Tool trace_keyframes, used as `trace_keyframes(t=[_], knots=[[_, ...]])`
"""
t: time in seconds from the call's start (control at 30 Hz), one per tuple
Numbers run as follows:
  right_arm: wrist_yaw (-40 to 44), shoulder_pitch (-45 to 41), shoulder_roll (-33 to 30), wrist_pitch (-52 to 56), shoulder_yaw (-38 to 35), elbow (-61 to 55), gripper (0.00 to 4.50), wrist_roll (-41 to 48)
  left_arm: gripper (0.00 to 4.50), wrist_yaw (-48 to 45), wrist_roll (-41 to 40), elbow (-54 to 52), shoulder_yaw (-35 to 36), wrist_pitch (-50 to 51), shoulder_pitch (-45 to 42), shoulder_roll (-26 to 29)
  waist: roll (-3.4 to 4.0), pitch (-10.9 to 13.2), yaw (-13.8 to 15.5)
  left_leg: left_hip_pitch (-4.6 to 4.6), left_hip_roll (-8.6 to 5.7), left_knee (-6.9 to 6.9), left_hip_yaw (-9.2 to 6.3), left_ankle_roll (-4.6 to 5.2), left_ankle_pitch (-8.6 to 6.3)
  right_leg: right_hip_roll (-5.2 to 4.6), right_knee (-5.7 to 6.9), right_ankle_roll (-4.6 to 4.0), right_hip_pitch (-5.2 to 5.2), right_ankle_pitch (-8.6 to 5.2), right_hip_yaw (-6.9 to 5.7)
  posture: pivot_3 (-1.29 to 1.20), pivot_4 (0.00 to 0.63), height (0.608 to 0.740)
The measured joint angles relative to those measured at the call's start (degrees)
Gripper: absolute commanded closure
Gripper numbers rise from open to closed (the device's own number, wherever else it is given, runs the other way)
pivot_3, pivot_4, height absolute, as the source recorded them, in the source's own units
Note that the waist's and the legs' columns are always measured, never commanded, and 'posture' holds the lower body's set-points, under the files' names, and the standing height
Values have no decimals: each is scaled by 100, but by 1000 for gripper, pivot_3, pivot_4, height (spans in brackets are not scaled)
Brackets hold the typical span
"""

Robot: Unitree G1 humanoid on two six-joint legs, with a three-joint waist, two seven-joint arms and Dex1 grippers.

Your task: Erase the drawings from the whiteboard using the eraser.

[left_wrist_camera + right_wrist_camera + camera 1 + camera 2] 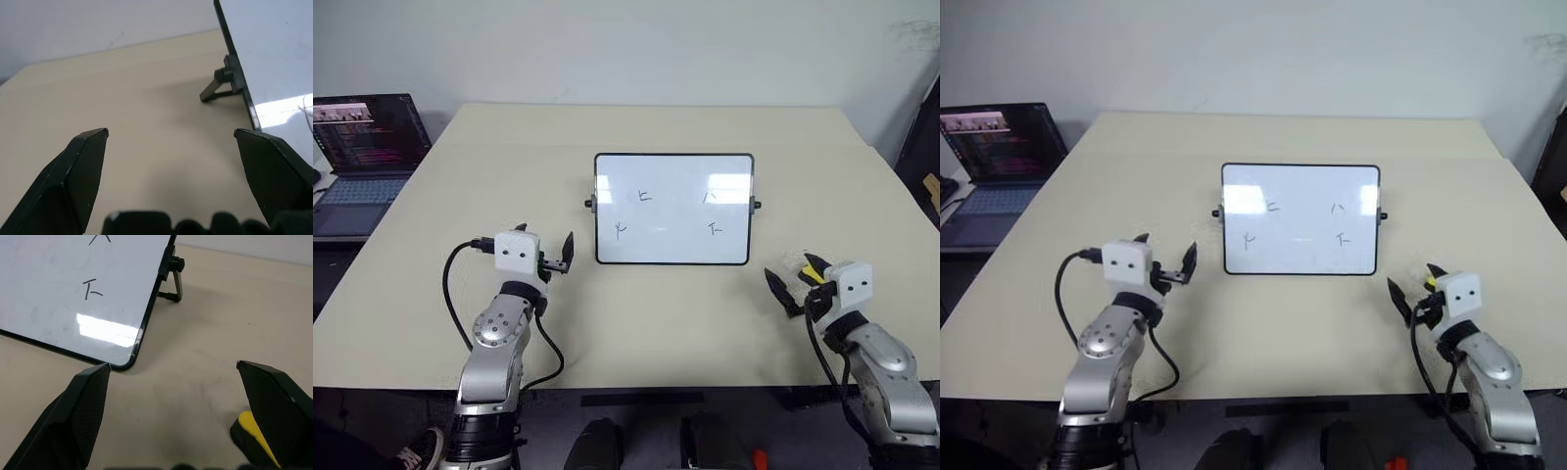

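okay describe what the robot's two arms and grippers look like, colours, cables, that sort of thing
Both arms are silver-grey metal with rounded joints. Each ends in a white boxy wrist block with two small dark dots, carrying a gripper of two black pointed fingers: left gripper, right gripper. A black cable loops beside each forearm.

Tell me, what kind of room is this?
Probably an office or lab workspace: a wide beige table holds a small black-framed whiteboard, an open laptop showing code sits beside it, and a plain white wall stands behind.
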Motion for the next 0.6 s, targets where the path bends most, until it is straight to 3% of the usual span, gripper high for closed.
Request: trace_keyframes(t=[0.3,0.47,0.6], knots=[[-360,-426,151,256,81,-314,17,-42,0,-323,-162,-32,-180,-163,-1,-83,1,0,4,2,-1,-1,-3,-1,0,1,5,0,0,0,-2,0,150,740],[-495,-419,157,529,-9,-556,17,65,0,-662,-283,-198,-152,-133,109,171,1,0,18,-2,-4,-2,-3,0,0,0,-1,0,-1,0,-2,0,150,740],[-565,-850,92,601,-64,-361,17,72,0,-919,-913,-585,54,112,-52,161,1,1,2,-1,-2,0,-1,0,0,0,0,0,-1,0,-1,0,150,740]])
